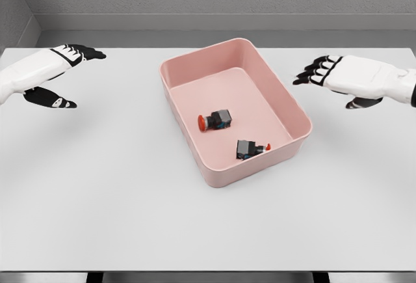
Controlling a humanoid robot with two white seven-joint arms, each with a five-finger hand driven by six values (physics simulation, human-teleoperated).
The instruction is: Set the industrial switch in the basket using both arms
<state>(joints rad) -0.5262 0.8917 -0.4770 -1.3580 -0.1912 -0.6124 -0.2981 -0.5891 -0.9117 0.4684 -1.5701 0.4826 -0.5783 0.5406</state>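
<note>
Switches: two, one (216, 121) mid-basket, one (250, 148) by near-right wall
Basket (195, 136): pink, table centre
Left hand (55, 75): fingers spread, empty, far left
Right hand (331, 75): spread, empty, far right
Risk: an inward sweep could clip the rim, shifting basket

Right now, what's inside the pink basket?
Two industrial switches lie on the floor of the pink basket: one switch near the middle, another switch by the near wall. That near wall hides a thin strip of the floor behind it.
</note>
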